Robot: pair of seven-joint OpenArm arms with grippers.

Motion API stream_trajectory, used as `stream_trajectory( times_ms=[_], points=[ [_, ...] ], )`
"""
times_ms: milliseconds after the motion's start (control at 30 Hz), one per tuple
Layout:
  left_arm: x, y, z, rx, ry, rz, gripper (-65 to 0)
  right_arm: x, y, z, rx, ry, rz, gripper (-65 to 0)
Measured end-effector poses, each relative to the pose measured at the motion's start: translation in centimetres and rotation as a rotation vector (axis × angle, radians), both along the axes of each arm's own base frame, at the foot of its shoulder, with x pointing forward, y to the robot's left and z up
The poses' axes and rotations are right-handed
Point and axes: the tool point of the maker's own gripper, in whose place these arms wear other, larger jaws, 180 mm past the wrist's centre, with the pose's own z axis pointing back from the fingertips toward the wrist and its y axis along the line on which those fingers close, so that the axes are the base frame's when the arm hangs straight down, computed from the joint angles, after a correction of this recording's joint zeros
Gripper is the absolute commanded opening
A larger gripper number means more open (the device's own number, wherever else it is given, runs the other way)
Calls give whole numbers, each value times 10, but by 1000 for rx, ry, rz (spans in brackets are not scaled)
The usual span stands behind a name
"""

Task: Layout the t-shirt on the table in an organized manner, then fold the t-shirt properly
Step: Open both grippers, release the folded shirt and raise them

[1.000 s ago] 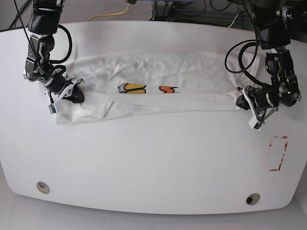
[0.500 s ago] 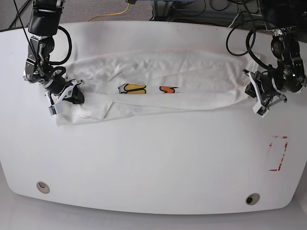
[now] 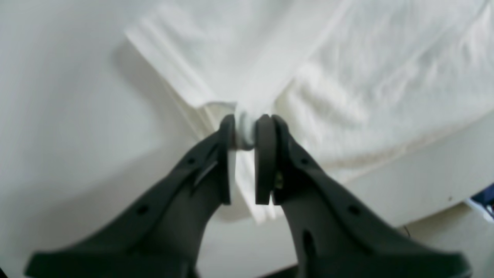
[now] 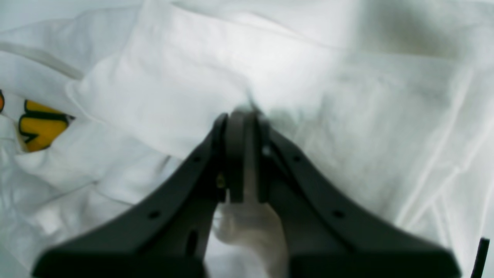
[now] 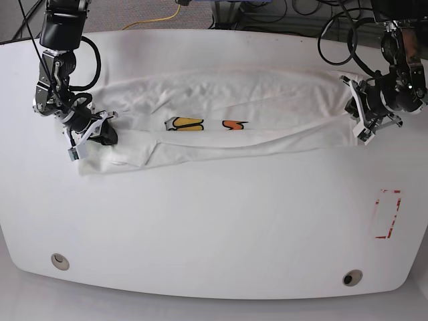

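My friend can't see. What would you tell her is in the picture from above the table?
A white t-shirt lies stretched sideways across a white table. One gripper pinches its left end, another gripper its right end. Yellow and orange print peeks from a fold.

Wrinkled white t-shirt [image 5: 221, 120] stretched sideways across the white table's [image 5: 214, 221] far half
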Motion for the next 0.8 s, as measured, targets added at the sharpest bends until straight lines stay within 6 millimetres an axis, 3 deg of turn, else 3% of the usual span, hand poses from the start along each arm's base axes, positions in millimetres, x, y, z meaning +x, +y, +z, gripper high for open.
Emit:
stream_trajectory(
  times_ms=[367,800],
  points=[
    [-19,26,-2,81,55,-15,-582,0,0,0,0,0,0,-599],
    [-25,41,1,125,73,-29,-572,0,0,1,-1,-2,2,-595]
  ],
)
